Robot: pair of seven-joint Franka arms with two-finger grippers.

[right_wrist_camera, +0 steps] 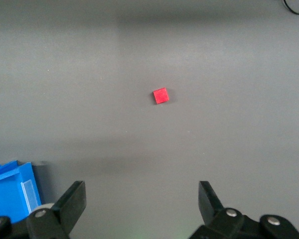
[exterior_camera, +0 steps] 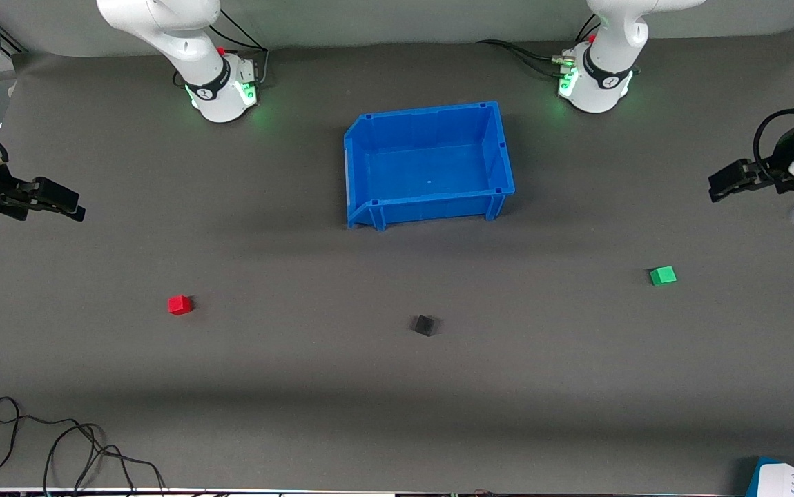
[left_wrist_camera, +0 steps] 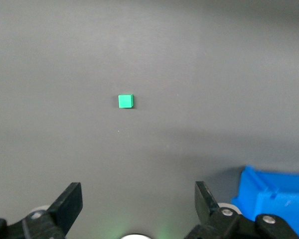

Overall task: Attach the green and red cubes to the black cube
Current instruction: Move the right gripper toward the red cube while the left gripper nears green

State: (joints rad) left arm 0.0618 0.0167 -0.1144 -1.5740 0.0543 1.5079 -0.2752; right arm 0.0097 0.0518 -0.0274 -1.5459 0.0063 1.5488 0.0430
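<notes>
A matt dark grey mat (exterior_camera: 300, 386) covers the counter, smooth and without shine. The blue bin (exterior_camera: 500, 148) looks like moulded plastic with a slight sheen. The red cube (exterior_camera: 179, 304), green cube (exterior_camera: 663, 276) and black cube (exterior_camera: 424, 325) are all matt and plain-coloured. The arm shells (exterior_camera: 183, 31) are glossy white plastic.

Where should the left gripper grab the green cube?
Across two opposite side faces of the green cube, coming straight down from above. It sits flat and alone on the mat, slightly turned, so rotate the open left gripper to match its faces.
</notes>
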